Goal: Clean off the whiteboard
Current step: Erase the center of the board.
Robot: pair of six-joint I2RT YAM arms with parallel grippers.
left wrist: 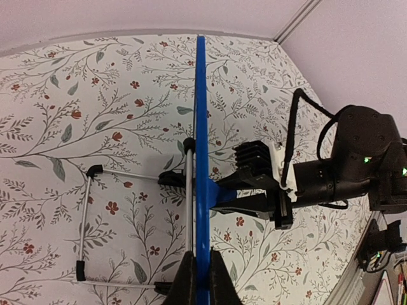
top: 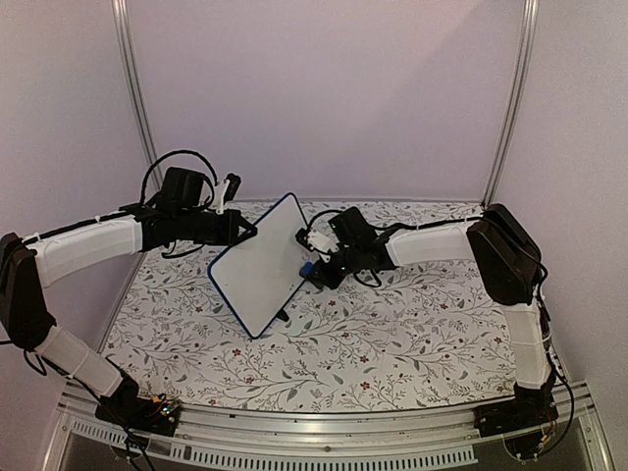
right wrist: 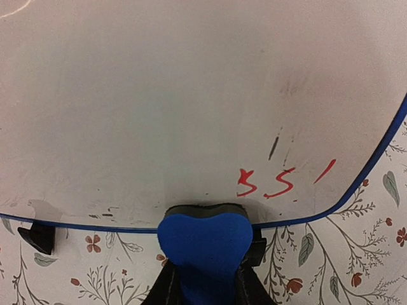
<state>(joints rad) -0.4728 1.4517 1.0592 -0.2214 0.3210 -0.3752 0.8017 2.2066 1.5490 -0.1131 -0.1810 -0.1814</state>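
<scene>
Your left gripper (left wrist: 198, 283) pinched the whiteboard (top: 257, 267) by its edge, holding it tilted up in the middle of the top view. Your right gripper (right wrist: 203, 286) squeezed the blue eraser (right wrist: 203, 244) at the board's bottom edge. You looked mid-wipe; next, the red marks (right wrist: 283, 181) at lower right needed rubbing.

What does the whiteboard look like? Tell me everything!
The whiteboard is a white panel with rounded corners and a thin blue rim. It stands tilted on a wire stand with black feet. Red marks and dark streaks dot it. The left gripper pinches its edge; the right gripper holds a blue eraser against it.
</scene>
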